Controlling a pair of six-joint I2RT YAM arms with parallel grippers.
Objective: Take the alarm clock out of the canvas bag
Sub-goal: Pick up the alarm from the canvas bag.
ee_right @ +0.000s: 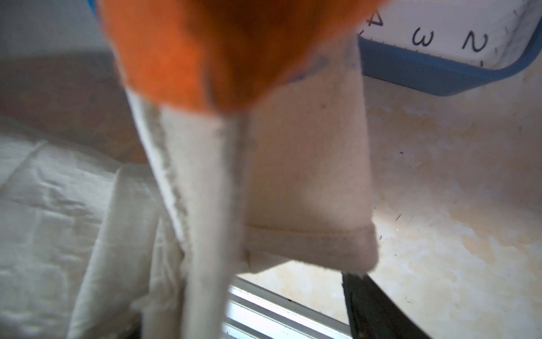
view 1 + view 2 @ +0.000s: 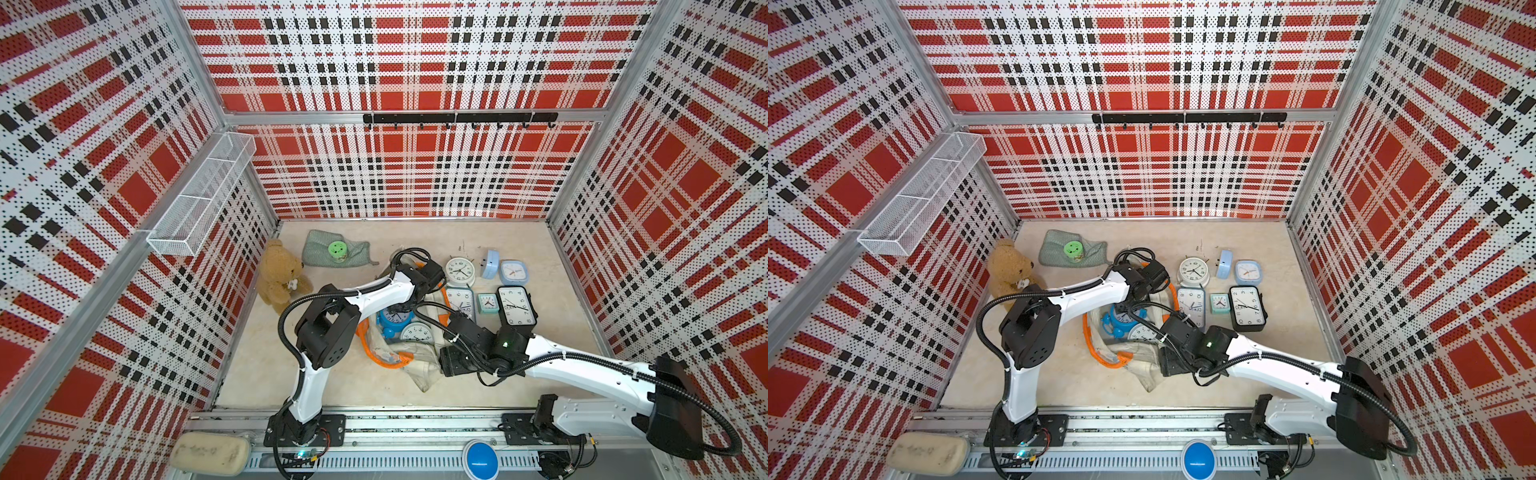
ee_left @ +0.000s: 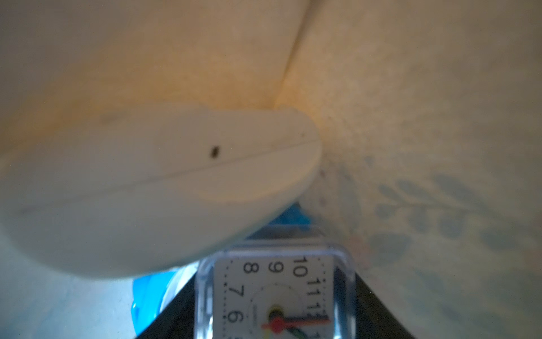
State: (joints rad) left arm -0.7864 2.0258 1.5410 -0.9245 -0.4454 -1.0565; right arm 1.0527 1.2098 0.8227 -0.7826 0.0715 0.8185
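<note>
The cream canvas bag (image 2: 419, 365) (image 2: 1144, 368) with orange handles (image 2: 374, 357) lies crumpled mid-table. A blue twin-bell clock (image 2: 392, 320) (image 2: 1119, 322) and a round white clock (image 2: 417, 332) show in its mouth. My left gripper (image 2: 404, 308) (image 2: 1130, 306) reaches into the bag. In the left wrist view its black fingers (image 3: 378, 317) stand against both sides of a small clear-cased square alarm clock (image 3: 275, 290). My right gripper (image 2: 449, 328) (image 2: 1173, 330) (image 1: 264, 296) is at the bag's right edge, with canvas (image 1: 308, 176) draped over it, one finger (image 1: 369, 311) showing and a wide gap beside it.
Several clocks lie to the right of the bag, among them a round white one (image 2: 460, 271) and a black rectangular one (image 2: 516, 311). A teddy bear (image 2: 280, 274) and a grey-green cloth (image 2: 320, 249) are at the back left. A wire basket (image 2: 203, 195) hangs on the left wall.
</note>
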